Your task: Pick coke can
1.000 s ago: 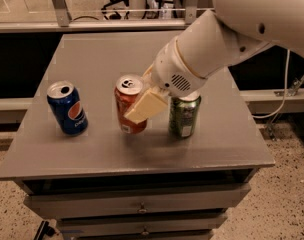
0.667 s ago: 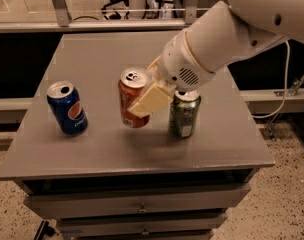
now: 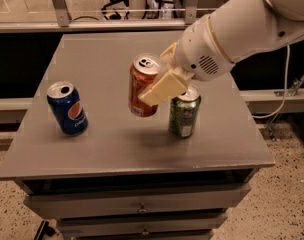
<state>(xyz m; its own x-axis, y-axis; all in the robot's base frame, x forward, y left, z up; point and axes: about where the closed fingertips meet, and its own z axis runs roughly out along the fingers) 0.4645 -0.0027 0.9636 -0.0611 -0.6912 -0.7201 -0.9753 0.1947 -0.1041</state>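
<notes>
coke can point(image 3: 139, 79): in the gripper's hold, tilted, silver top leaning toward the camera. Its base looks clear of the table point(image 3: 107, 149), with a shadow below it.
position: above mid-table, between the Pepsi can point(image 3: 67, 109) and the green can point(image 3: 183, 116), and much nearer the green one.
gripper point(image 3: 151, 86): at the can's mid-body, coming in from the right.
fingers point(image 3: 164, 86): pinching the coke can. I see the near beige pad lying diagonally across the can's front. The far one is mostly hidden behind the can.
handling: thin aluminium, so probably light, and lighter still if it's empty. I can't confirm the fill level. The wall is smooth and slippery and it dents under a hard squeeze, so I'd keep moderate force.
grip point: mid-body is the right place, since the wall is straight there. The pad sits skewed to the can's axis, so I'd watch for the can rotating in the hold.
clearance: the green can is just under the wrist, close to the near pad. I can't tell whether they touch. There's a risk of clipping it on any sideways move.
Pepsi can: upright and well apart on the left, so not a concern.
arm point(image 3: 232, 34): white housing entering from the upper right and covering the table's back-right corner.
status: my read is that the grasp is made and the pick is nearly done.
</notes>
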